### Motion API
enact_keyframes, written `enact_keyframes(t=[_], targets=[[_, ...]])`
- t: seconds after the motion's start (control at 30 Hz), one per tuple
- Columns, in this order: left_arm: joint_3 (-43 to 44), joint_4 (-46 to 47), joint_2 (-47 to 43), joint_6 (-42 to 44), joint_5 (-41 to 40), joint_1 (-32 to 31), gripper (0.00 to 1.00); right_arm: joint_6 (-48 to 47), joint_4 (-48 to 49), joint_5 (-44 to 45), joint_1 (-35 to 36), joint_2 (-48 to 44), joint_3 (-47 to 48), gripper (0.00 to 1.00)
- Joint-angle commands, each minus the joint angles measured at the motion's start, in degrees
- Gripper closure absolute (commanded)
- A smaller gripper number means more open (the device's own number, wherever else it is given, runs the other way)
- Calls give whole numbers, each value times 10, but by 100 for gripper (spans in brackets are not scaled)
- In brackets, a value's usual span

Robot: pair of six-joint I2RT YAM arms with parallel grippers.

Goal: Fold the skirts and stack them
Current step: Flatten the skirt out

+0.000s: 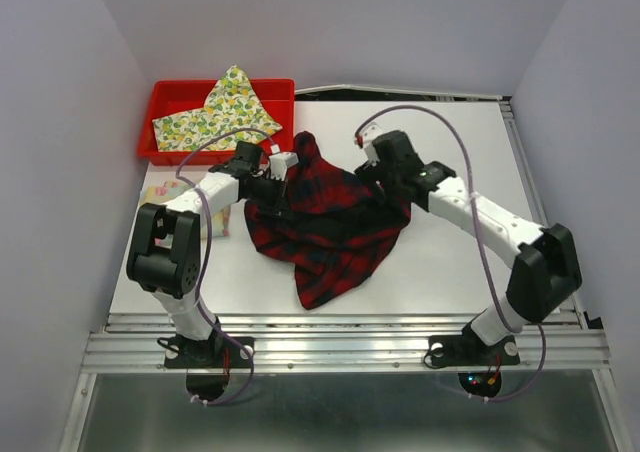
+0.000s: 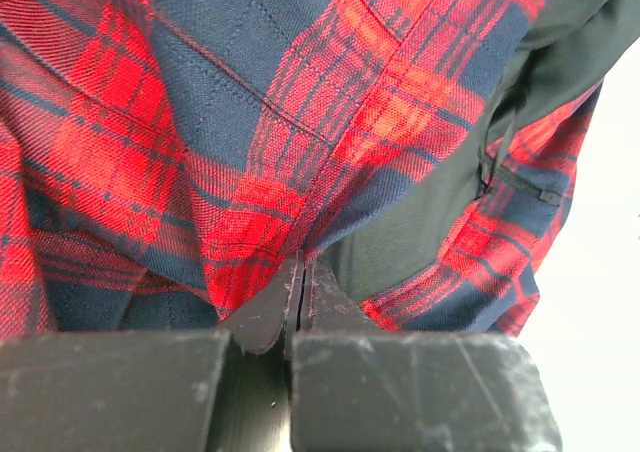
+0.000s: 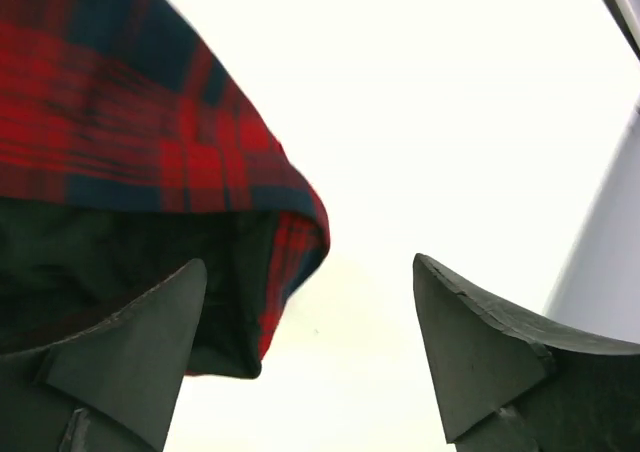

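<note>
I see L arm bent over table (image 1: 450,272) centre, left gripper (image 2: 300,272) pinching plaid skirt (image 1: 330,232) crumpled there. R arm reaches in, right gripper (image 3: 309,260) fingers spread wide. Only wrist cams show grips up close.

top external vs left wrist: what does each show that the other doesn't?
Top external only: the red bin holding the lemon-print skirt, a pastel floral skirt partly hidden by the left arm, and the right arm. Left wrist only: a near view of the left gripper closed on a fold of the plaid skirt, plus its dark lining. Both: the plaid skirt, crumpled on the white table.
</note>
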Motion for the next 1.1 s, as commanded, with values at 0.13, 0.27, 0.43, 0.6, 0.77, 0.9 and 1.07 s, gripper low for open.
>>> enact_keyframes(t=[0.13,0.27,0.43,0.6,0.77,0.9,1.07], targets=[[32,-23,26,46,-9,7,100,12,-173,-492,-233,-68,54,11],[42,-22,36,50,-6,8,100,-11,-232,-629,-282,-44,42,23],[48,-30,41,61,-7,8,100,-52,-230,-739,-340,-2,30,32],[51,-31,45,66,-5,8,100,-136,-283,-851,-401,93,61,36],[53,-32,52,67,0,8,100,-150,-255,-874,-408,147,43,33],[50,-30,56,68,-3,8,100,-138,-220,-910,-408,167,36,30],[50,-24,62,61,-2,8,100,-140,-211,-939,-408,207,41,30]])
